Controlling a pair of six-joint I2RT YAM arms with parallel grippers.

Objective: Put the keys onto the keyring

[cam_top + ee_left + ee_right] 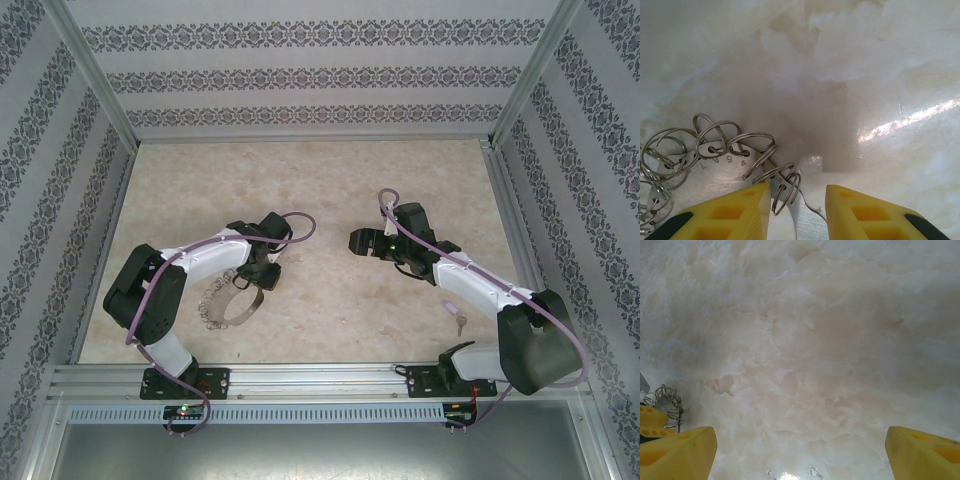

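The keyring [233, 303] is a silvery hoop fringed with small silvery loops [715, 137], lying under the left arm's forearm. My left gripper [264, 268] is at the hoop's far rim. In the left wrist view its yellow fingers [735, 212] stand part-way apart, and the hoop's metal band [807, 222] fills the gap between them, and the gripper [796, 212] is closing on it. One small key [460, 320] lies loose on the table beside the right arm's forearm. My right gripper [357, 242] hovers mid-table, wide open, with bare table between its fingers [680, 452].
The marble-patterned table top [330, 200] is boxed in by patterned walls and aluminium posts [95, 75]. A metal rail [320, 380] carrying the arm bases runs along the near edge. In the right wrist view, the left gripper's finger [651, 419] and some loops [666, 394] sit at the left.
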